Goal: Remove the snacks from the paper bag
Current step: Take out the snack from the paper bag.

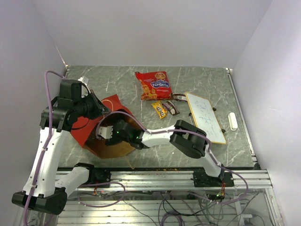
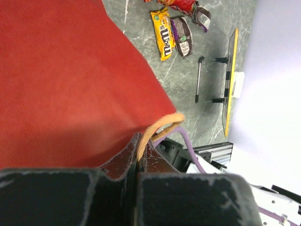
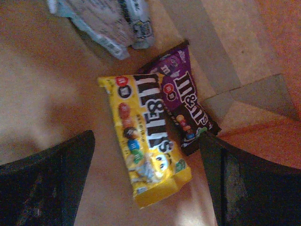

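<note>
The red paper bag lies on its side at the left, its brown mouth facing the arms. My left gripper is shut on the bag's tan string handle and holds the upper wall up. My right gripper is inside the bag, open. A yellow packet lies on the bag floor, its lower end between the fingers. A dark purple packet lies beside it and silvery wrappers lie further in. On the table lie a large red packet, a yellow packet and dark wrappers.
A white wood-framed board lies right of the loose snacks, with a small white block beyond it. White walls close in the table on three sides. A metal rail runs along the near edge.
</note>
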You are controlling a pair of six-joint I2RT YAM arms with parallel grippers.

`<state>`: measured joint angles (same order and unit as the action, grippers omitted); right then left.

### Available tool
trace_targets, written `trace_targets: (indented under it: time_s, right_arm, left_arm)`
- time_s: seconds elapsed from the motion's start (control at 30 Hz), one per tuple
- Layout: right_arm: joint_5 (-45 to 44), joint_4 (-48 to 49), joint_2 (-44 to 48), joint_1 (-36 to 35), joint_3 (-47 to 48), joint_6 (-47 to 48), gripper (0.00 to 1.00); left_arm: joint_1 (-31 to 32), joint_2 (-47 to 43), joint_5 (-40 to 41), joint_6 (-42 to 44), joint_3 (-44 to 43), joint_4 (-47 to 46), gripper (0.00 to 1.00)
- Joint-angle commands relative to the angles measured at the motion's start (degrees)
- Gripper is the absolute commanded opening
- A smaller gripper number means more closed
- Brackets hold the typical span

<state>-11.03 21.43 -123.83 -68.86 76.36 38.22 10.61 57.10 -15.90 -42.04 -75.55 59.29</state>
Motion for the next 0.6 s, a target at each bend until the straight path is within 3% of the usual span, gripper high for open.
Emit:
trace_targets:
  time_s: [0.0, 0.17, 0.33, 0.47, 0.57]
  right_arm:
    - [0.65, 3.31, -2.84, 2.76, 3.15, -4.54, 0.91]
    - [5.18, 1.75, -4.42, 3.85, 3.39, -7.59, 0.8]
    - [5.2, -2.37, -5.95, 3.94, 4.43, -9.53, 0.56]
    - [6.25, -5.09, -5.26, 3.87, 5.23, -9.71, 0.46]
    - [7.29, -5.82, -3.93, 3.9, 5.14, -9.26, 0.33]
  left_arm:
    - [0.11, -1.04, -2.73, -0.38, 0.84, 1.33, 0.07]
    - [0.11, -1.56, -3.43, -1.73, 1.87, -0.76, 0.07]
    - [0.11, -2.01, -3.3, -1.41, 1.77, -0.52, 0.07]
    - [0.11, -2.59, -2.25, -1.19, 1.71, 0.19, 0.07]
    - [0.11, -3.28, -1.67, -1.65, 2.3, -0.25, 0.07]
